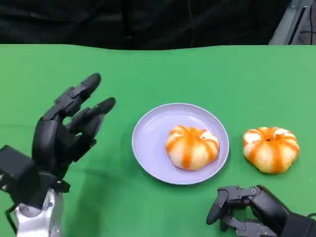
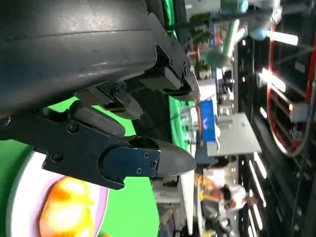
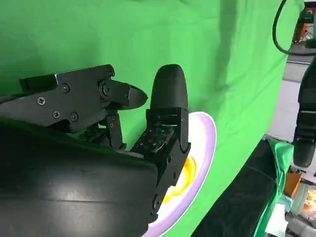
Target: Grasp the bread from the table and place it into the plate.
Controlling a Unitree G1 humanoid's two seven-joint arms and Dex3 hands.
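A round orange-striped bread [image 1: 192,146] lies in the lavender plate [image 1: 151,140] at the middle of the green table; the left wrist view shows this bread [image 2: 64,210] on the plate [image 2: 22,185], and the right wrist view shows a sliver of the bread [image 3: 183,177] on the plate [image 3: 203,148]. A second, similar bread [image 1: 271,148] sits on the cloth right of the plate. My left hand [image 1: 64,133] is raised left of the plate, fingers spread, holding nothing. My right hand [image 1: 249,210] is low at the front right, below the second bread, fingers closed and empty.
The green cloth [image 1: 158,69] covers the table up to a dark back edge. Open cloth lies between the left hand and the plate. Shelves, equipment and a person stand beyond the table in the left wrist view.
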